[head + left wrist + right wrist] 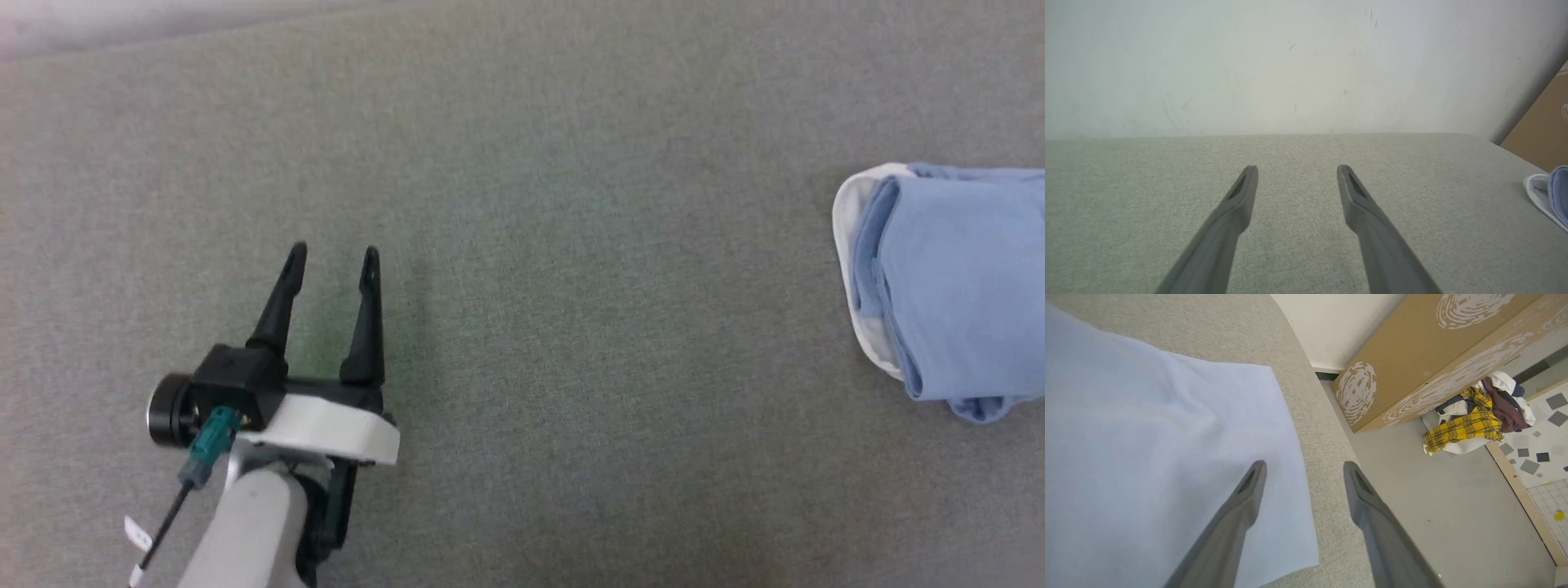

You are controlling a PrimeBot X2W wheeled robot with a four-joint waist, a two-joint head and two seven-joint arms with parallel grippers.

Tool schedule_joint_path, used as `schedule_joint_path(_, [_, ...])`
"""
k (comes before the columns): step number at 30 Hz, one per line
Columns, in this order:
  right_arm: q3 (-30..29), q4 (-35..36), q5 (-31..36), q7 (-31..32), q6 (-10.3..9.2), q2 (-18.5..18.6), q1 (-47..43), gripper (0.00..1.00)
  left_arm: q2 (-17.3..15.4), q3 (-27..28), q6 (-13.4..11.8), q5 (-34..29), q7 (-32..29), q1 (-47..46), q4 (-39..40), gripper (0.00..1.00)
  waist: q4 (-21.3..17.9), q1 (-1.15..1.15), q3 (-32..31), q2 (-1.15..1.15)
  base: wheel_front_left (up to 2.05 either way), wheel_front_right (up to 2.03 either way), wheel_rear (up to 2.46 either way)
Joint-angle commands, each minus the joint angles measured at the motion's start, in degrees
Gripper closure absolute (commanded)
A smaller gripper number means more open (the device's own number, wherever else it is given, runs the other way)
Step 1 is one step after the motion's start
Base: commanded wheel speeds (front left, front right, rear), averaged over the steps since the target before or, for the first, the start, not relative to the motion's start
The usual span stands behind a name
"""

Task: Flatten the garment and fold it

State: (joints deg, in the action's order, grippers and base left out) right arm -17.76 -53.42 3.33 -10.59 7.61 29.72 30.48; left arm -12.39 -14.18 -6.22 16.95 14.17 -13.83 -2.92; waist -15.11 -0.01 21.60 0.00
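Note:
The garment (959, 286), light blue with a white edge, lies folded at the far right of the grey surface (571, 327). Its rounded end also peeks in at the left wrist view's right edge, the garment (1553, 196). In the right wrist view the garment (1147, 457) spreads flat and pale blue near the surface's edge. My left gripper (333, 257) is open over bare fabric at the lower left, far from the garment, nothing between its fingers (1237, 204). My right gripper (1304, 467) is open just above the garment's edge, one finger (1245, 498) over the cloth, the other past the edge.
A pale wall (1290, 61) rises behind the surface. Beyond the surface's right edge the floor (1433, 506) holds a long cardboard box (1412, 355) and a pile of clothes (1474, 416), one yellow plaid.

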Motion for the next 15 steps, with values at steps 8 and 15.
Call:
schedule_joint_path(8, [4.1, 10.3, -2.8, -4.1, -0.12, -9.3, -12.0, 0.0, 2.0, 2.1, -1.1, 1.6, 0.8, 6.3, -2.4, 0.0, 7.3, 0.01, -13.2, 0.0, 0.0, 0.0, 0.0])
schedule_joint_path(15, [9.2, 27.1, -7.4, -3.4, -0.12, -19.5, -20.0, 0.0, 2.3, 5.0, -0.8, 1.2, 0.8, 8.6, -2.5, 0.0, 12.7, 0.01, -16.1, 0.0, 0.0, 0.0, 0.0])
